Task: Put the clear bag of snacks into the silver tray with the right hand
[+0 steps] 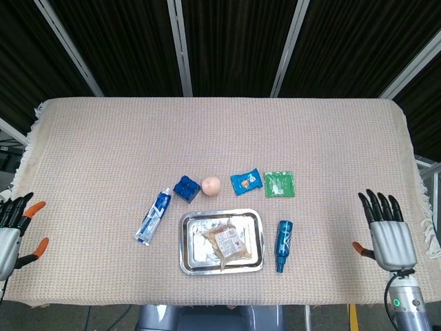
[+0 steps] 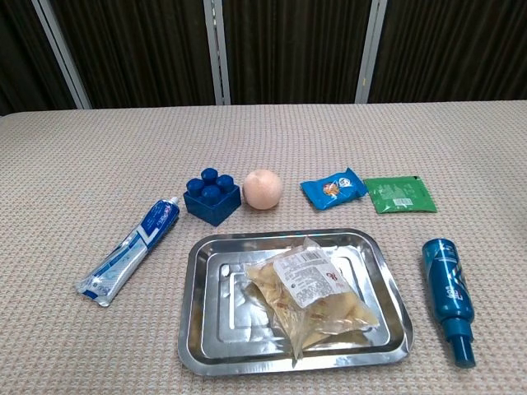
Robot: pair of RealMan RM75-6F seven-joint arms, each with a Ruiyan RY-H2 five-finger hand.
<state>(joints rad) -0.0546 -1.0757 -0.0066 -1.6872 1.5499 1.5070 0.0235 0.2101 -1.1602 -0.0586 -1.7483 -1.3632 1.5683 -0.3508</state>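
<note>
Left hand (image 1: 12,231): at the far left edge of the worktop (image 1: 103,138), seen only in the head view; fingers spread apart, nothing held.

Toothpaste tube (image 1: 153,216) (image 2: 128,251): blue and white, lying flat and slanted, cap end toward the far side, left of the tray and apart from it.

Blue building block (image 1: 185,187) (image 2: 212,196): studs up, beyond the tray's left corner, just beside the ball.

Ball (image 1: 211,185) (image 2: 263,188): peach-coloured, round, immediately right of the block; the two look to be touching or nearly so.

Silver tray (image 1: 189,261) (image 2: 201,329): rectangular, shiny metal, near the front edge of the worktop, roughly centred.

Clear bag of snacks (image 1: 227,243) (image 2: 311,296): lies inside the tray, toward its right half, slanted, white label facing up, pale pieces visible through the film. No hand touches it.

Blue snack packet (image 1: 245,181) (image 2: 333,188): small, lying flat beyond the tray's right corner, just left of the green packet.

Green packet (image 1: 279,184) (image 2: 399,195): flat, square, right of the blue packet and close to it.

Blue bottle (image 1: 283,245) (image 2: 449,296): lying on its side just right of the tray, neck pointing toward the front edge, apart from the tray wall.

Right hand (image 1: 387,233): at the far right edge of the worktop, head view only, well apart from the tray; fingers extended and separated, thumb out to the side, empty.
</note>
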